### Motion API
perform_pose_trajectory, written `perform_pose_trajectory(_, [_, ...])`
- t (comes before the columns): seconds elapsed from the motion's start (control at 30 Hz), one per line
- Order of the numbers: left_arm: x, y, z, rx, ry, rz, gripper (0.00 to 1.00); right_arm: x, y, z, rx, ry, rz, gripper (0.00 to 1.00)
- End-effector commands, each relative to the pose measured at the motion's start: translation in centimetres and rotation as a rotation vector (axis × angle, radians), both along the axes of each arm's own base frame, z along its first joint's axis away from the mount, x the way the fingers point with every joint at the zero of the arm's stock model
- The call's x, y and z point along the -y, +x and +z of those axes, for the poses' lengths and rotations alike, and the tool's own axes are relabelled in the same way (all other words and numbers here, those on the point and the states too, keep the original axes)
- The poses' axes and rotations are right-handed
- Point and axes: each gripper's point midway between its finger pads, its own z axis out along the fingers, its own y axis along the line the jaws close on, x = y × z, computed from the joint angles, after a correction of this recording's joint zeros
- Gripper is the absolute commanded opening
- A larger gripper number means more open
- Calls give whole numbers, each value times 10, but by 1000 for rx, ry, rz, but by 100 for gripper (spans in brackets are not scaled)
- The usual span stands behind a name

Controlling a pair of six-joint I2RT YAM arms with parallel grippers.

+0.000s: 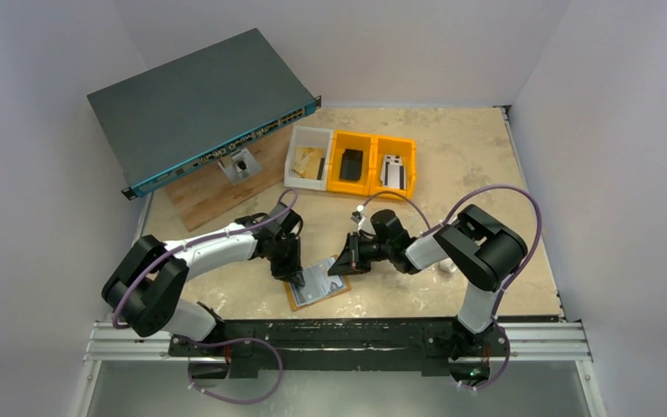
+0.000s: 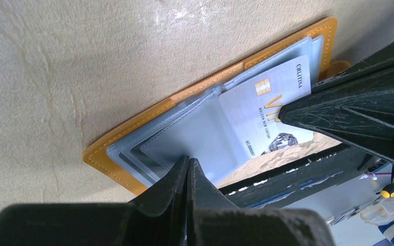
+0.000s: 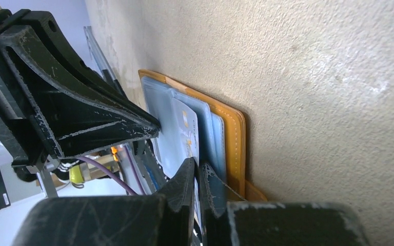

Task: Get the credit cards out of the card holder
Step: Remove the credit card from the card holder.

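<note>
The space was enclosed by plain white walls (image 1: 43,174) and evenly lit. A beige, mottled tabletop (image 1: 486,165) was bordered at its near edge by an aluminium rail (image 1: 556,343). At its far-left corner, a dark network switch (image 1: 191,104) was propped over a wooden board (image 1: 208,198).

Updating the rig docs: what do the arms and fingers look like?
The left arm and right arm: white link shells, black joint housings. A purple cable loops along each. The fingers are black, wedge-shaped, scuffed with pale scratches.
</note>
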Motion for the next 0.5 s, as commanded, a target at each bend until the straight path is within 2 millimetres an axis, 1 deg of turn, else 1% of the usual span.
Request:
perform_pose_trajectory(0.0, [-35, -12, -24, -15, 171, 7, 0, 11, -2, -9, 4, -61, -17, 0])
perform_pose_trajectory(0.27, [-29, -6, -17, 6, 146, -3, 0, -1, 6, 30, 45, 21, -1, 0])
perform_pose_trajectory(0.43, [-24, -3, -11, 18, 127, -8, 0, -2, 9, 45, 71, 28, -6, 0])
perform_pose_trajectory(0.47, [-23, -2, -10, 22, 121, -11, 0, -1, 10, 46, 71, 22, -9, 0])
